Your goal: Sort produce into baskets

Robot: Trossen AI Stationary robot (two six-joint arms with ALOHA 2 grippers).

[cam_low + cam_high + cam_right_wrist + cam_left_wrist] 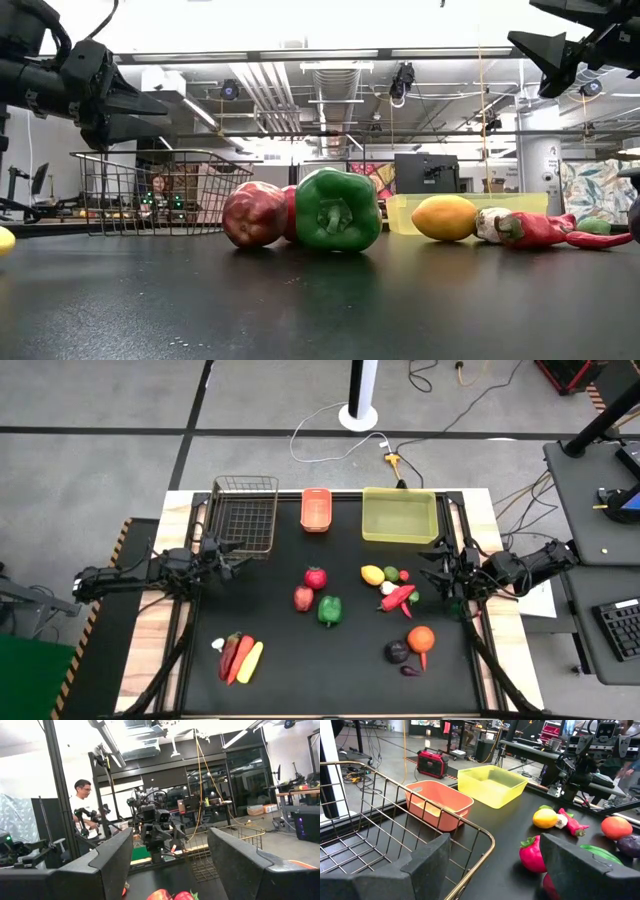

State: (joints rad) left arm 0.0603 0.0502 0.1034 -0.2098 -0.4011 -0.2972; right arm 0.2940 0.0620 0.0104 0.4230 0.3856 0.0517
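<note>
Toy produce lies on the black table: two red apples, a green pepper, a lemon, a red chilli, an orange, an eggplant, and a carrot, chillies and corn at the near left. The wire-mesh basket, orange basket and yellow-green bin stand at the far edge. My left gripper is open, above the table by the wire basket's near corner. My right gripper is open, above the table right of the lemon.
Wooden strips border the black mat on both sides. Free room lies in the table's near middle. A person stands in the room beyond the table's left side.
</note>
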